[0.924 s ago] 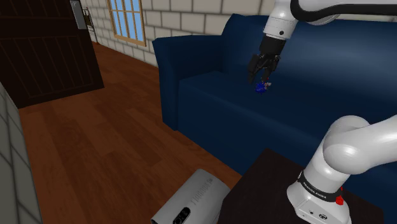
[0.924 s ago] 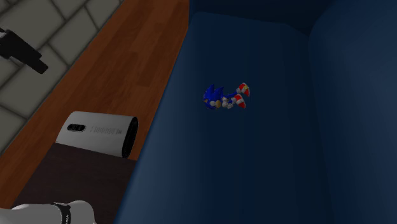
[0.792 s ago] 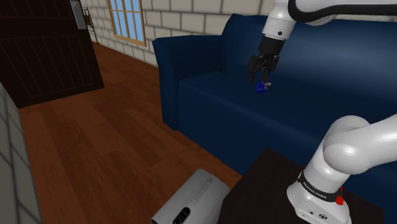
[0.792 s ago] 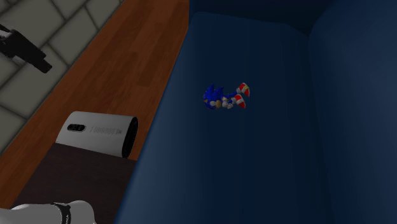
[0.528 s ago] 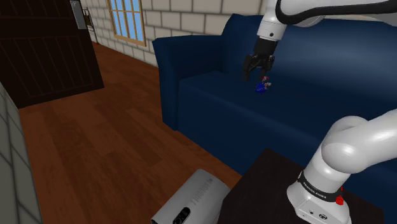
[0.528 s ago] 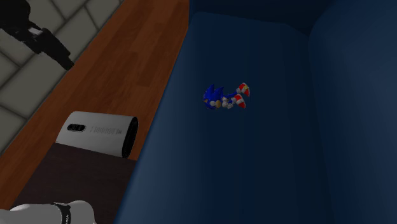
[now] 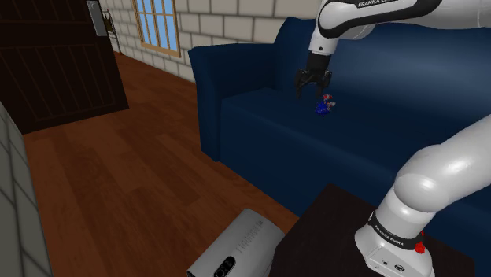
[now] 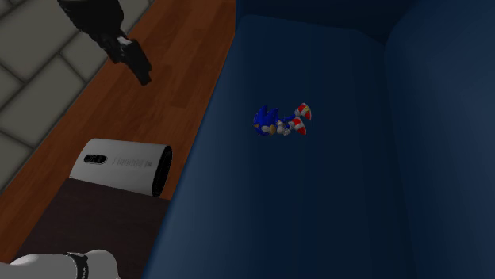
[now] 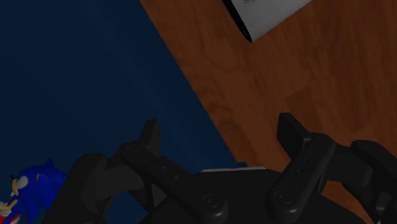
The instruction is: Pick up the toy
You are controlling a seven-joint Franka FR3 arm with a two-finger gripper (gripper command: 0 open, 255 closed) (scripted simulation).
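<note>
The toy (image 7: 323,105) is a small blue hedgehog figure with red shoes, lying on its side on the navy sofa's seat (image 7: 267,118). In the second exterior view the toy (image 8: 279,121) rests alone mid-cushion. My black gripper (image 7: 308,91) hangs open high above the sofa's front edge, a little toward the shoulder view's left of the toy, not touching it. In the second exterior view the gripper (image 8: 136,67) hovers over the wooden floor (image 8: 170,71) beside the sofa's front edge. In the wrist view the gripper (image 9: 219,130) has its fingers apart with nothing between them, and the toy (image 9: 28,191) lies off beside one finger.
A white rounded appliance (image 7: 236,250) lies on the floor near the dark stand (image 7: 330,224); it also appears as the appliance (image 8: 127,165) and the appliance (image 9: 267,16). The sofa arm (image 7: 228,67) rises at the shoulder view's left. A dark door (image 7: 55,59) and a window (image 7: 157,24) stand behind.
The gripper has drifted toward the shoulder view's left and slightly up, off the toy; in the second exterior view it came further in from the left. The toy stayed put.
</note>
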